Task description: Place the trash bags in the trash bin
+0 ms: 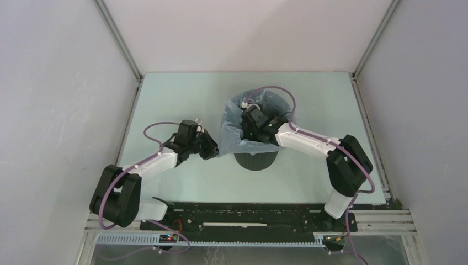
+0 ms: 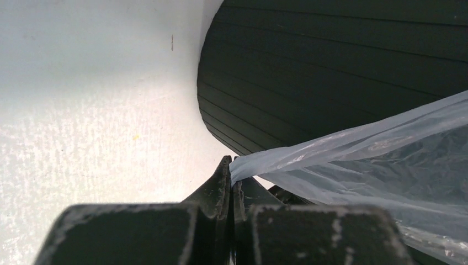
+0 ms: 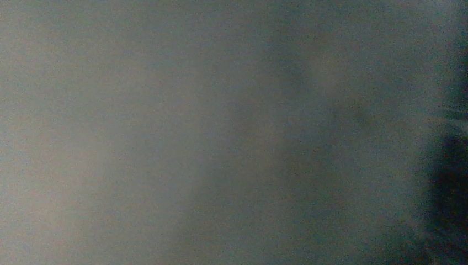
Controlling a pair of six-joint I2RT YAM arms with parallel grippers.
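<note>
Presently the left pincer [image 2: 230, 167] is clamped on the edge of the pale blue trash bag [image 2: 386, 160] draped over the rim of the black ribbed trash bin [image 2: 331, 72]; the right pincer [image 1: 249, 131] dips inside, its state impossible to tell.

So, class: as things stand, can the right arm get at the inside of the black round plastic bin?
Probably yes: the right hand is at the mouth of the bin, only the thin pale blue plastic bag lining it.
</note>
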